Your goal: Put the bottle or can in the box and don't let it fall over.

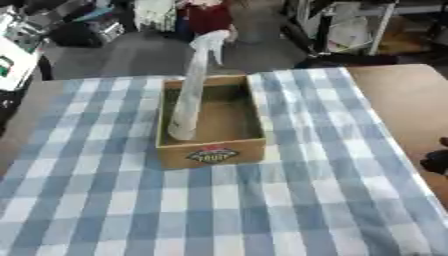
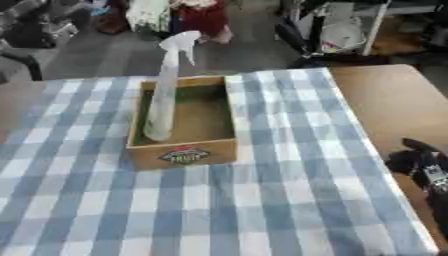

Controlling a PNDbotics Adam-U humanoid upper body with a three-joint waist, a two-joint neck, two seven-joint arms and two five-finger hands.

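A tall, pale, clear spray bottle stands upright in the left part of the wooden box, its white trigger head rising above the far rim. The box sits on the blue-and-white checked cloth and bears a diamond label on its near wall. My right hand is black and lies at the right edge of the table, well away from the box; how its fingers are set is unclear. My left hand shows only in part, at the far left edge.
Bare wooden table shows to the right of the cloth. Beyond the far edge are a grey floor, shelving and cluttered items.
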